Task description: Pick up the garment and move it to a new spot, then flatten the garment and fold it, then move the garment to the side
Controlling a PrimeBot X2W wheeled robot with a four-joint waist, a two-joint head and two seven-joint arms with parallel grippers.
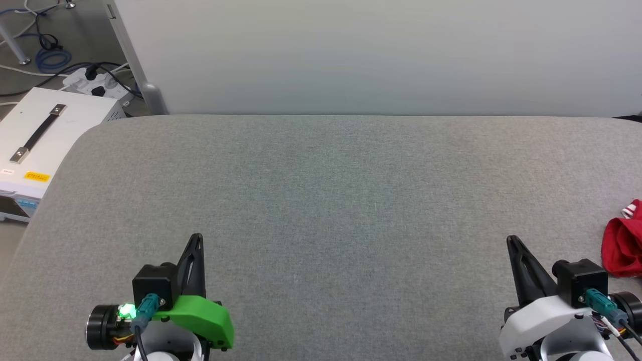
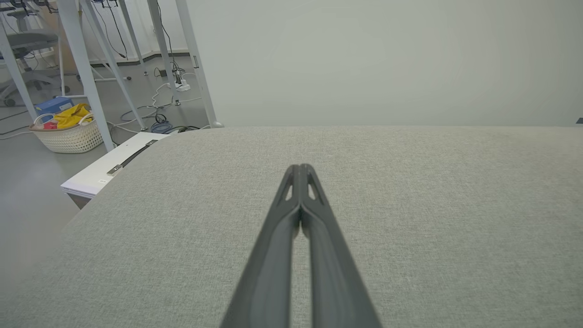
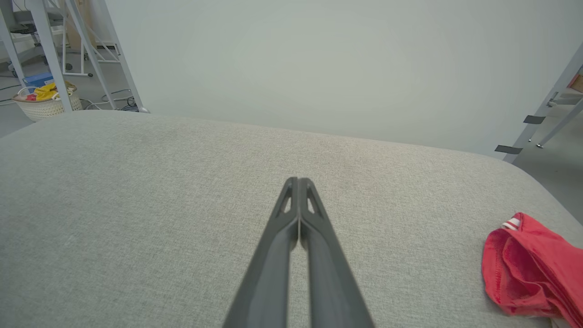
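Observation:
The garment (image 1: 624, 245) is a bright red crumpled heap with a bit of white striped trim, lying at the right edge of the grey table (image 1: 321, 200); the picture's edge cuts part of it off. In the right wrist view the garment (image 3: 530, 269) sits low at the right, apart from the fingers. My right gripper (image 1: 512, 241) rests shut just left of it, with its fingertips pressed together (image 3: 298, 182). My left gripper (image 1: 196, 237) is shut over the table's near left, holding nothing (image 2: 299, 168).
A pale wall panel (image 1: 381, 55) stands along the table's far edge. Left of the table are a white case with a black handle (image 1: 40, 135), cables and a power strip (image 1: 98, 82). A wicker basket (image 2: 68, 132) with yellow cloth stands on the floor beside metal frame legs.

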